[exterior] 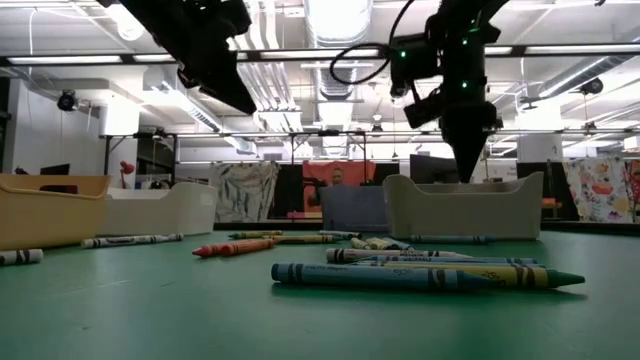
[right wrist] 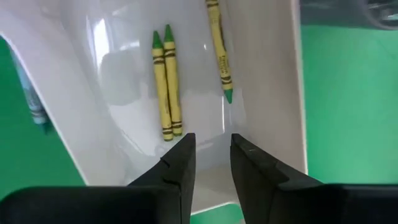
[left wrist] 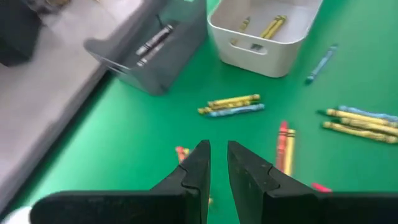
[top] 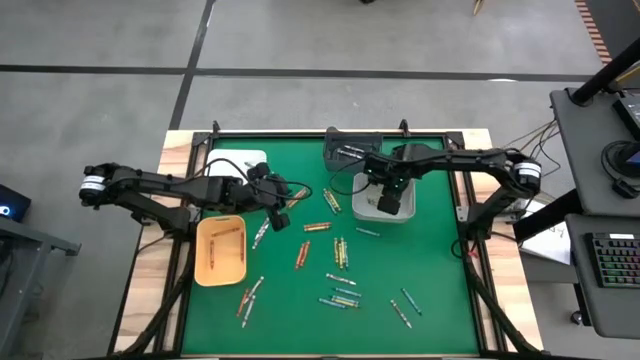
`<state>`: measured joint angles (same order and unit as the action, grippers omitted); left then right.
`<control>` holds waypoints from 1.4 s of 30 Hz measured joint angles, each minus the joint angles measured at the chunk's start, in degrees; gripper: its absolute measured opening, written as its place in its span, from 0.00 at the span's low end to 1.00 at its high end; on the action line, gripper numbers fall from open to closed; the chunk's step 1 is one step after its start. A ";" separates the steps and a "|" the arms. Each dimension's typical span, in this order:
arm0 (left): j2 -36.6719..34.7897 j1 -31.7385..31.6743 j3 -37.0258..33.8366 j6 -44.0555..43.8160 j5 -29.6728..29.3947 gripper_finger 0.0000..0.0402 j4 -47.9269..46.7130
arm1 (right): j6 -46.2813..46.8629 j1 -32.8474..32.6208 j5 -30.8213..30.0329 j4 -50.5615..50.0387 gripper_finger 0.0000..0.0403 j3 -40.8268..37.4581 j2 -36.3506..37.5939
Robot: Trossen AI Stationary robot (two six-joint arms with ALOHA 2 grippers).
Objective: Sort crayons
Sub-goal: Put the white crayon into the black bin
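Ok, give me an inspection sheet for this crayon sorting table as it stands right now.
Surface: green mat on a wooden table.
Job's things: short thin crayons scattered across the mat; three yellow-green crayons inside the white plastic bin; some in the tan plastic tray.
Clutter: grey bin and a second white tray at the far edge.
Grippers: left gripper empty, jaws slightly apart, above the mat; right gripper open, empty, over the white plastic bin.
Cables: wires by the right arm's base.
Surroundings: keyboard on a side desk.
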<state>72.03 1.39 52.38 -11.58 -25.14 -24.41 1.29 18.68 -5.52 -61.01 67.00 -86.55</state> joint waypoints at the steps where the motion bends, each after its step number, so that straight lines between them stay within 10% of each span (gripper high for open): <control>1: 0.00 0.18 0.00 -1.62 0.59 0.09 -0.42 | 1.06 -0.27 0.02 -0.02 0.21 0.00 0.72; 22: 13.23 7.55 1.64 -37.64 7.41 0.09 -13.54 | 5.03 -14.64 -0.52 19.36 0.16 -2.58 16.49; 42: 24.87 2.81 5.64 -38.44 1.86 0.10 -27.12 | 1.80 -16.46 -0.59 31.34 0.16 -5.20 16.18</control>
<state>96.90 4.20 58.02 -50.02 -23.27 -51.53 3.09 2.22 -6.11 -29.67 61.80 -70.37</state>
